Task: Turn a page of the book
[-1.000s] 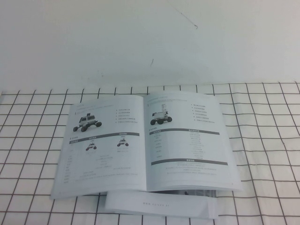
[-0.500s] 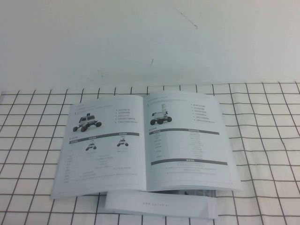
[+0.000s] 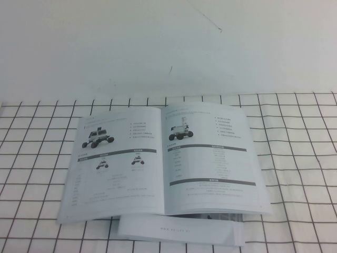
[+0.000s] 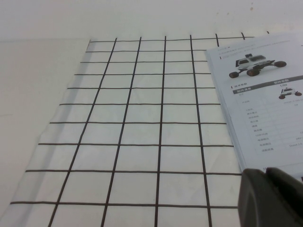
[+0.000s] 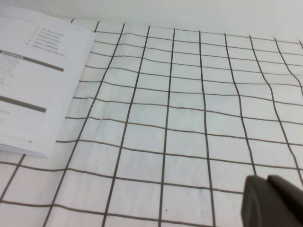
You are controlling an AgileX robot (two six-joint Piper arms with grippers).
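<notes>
Left pincer (image 4: 273,198): a dark, matte black rounded body is seen in the left wrist view's corner, split by a narrow seam. Right pincer (image 5: 274,201): likewise dark and matte in the right wrist view, with smooth rounded edges.

book (image 3: 163,163) open flat, rover page (image 3: 210,158) on right

Nothing has changed since the earlier pictures: the book (image 3: 163,161) lies open just as it did, and no gripper has entered the high view.

Bare grid cloth (image 3: 300,158) both sides of open book (image 3: 163,163).
</notes>
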